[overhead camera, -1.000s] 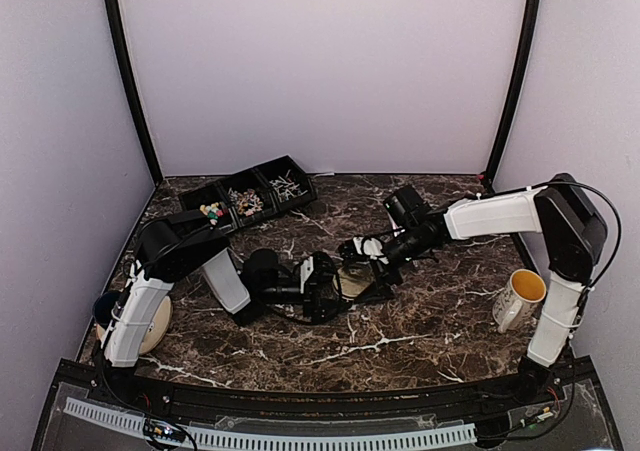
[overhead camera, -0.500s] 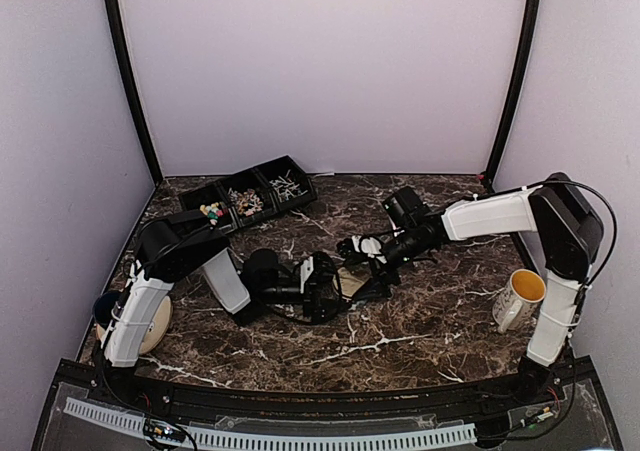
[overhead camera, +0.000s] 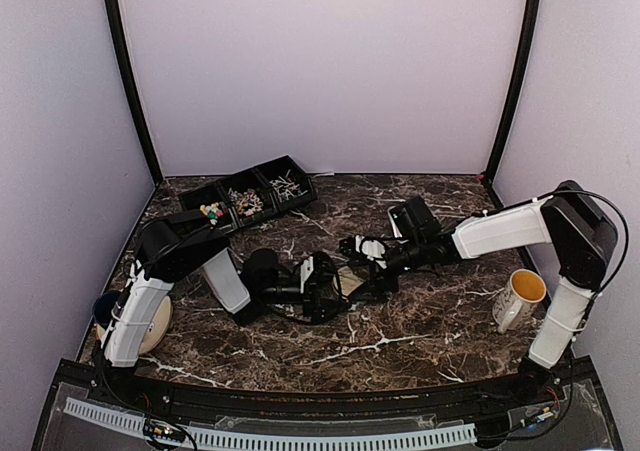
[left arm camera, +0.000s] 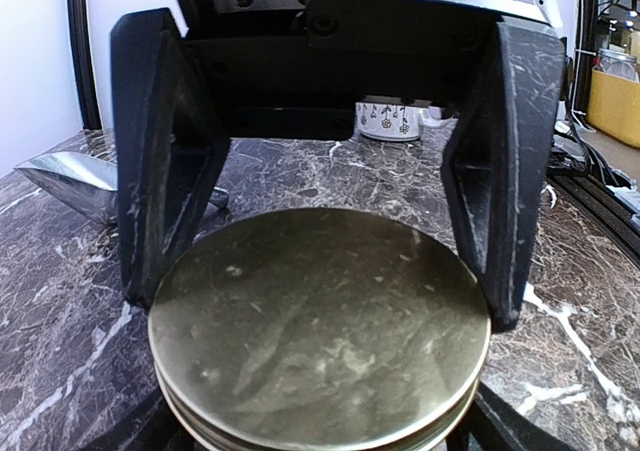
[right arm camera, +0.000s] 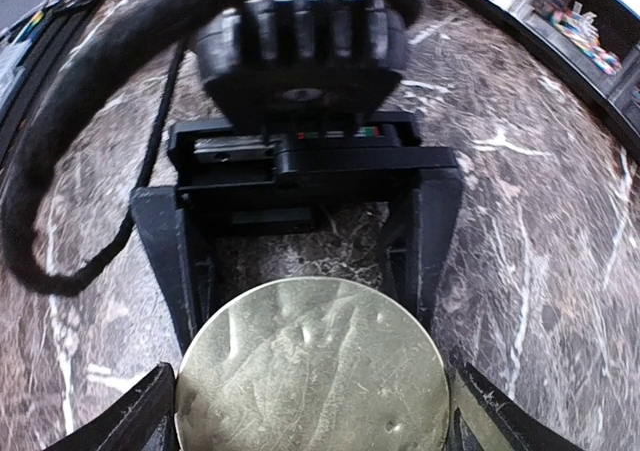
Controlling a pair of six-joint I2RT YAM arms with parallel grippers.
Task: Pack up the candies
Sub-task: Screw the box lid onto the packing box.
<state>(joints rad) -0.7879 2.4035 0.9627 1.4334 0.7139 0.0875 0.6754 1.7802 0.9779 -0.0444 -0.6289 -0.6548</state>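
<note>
Table (overhead camera: 420, 343) of dark, white-veined marble fills the floor between pale walls. The left arm (overhead camera: 150, 291) reaches from the near left corner toward the middle. The right arm (overhead camera: 500, 231) comes in low from the right to meet it there.

A black tray (overhead camera: 195, 198) with several compartments sits at the back left, close to the left arm. A pale mug (overhead camera: 520, 299) stands upright near the right arm's base.

At the centre is a round tin (left arm camera: 320, 356) with a dull gold lid. The left gripper (left arm camera: 322, 301) has it: its black fingers (left arm camera: 165, 171) are spread wide and press against opposite sides of the tin, just under the lid. The right gripper (right arm camera: 310, 406) faces it from the other side. Its fingers (right arm camera: 140, 421) are also spread wide, one at each edge of the lid. Whether they touch the tin or only stand just beside it cannot be told.

A metal scoop (left arm camera: 70, 179) lies on the table near the tin.

The candies (overhead camera: 213, 211) are all in the tray, with coloured pieces in one compartment and paler ones in the next compartments.
</note>
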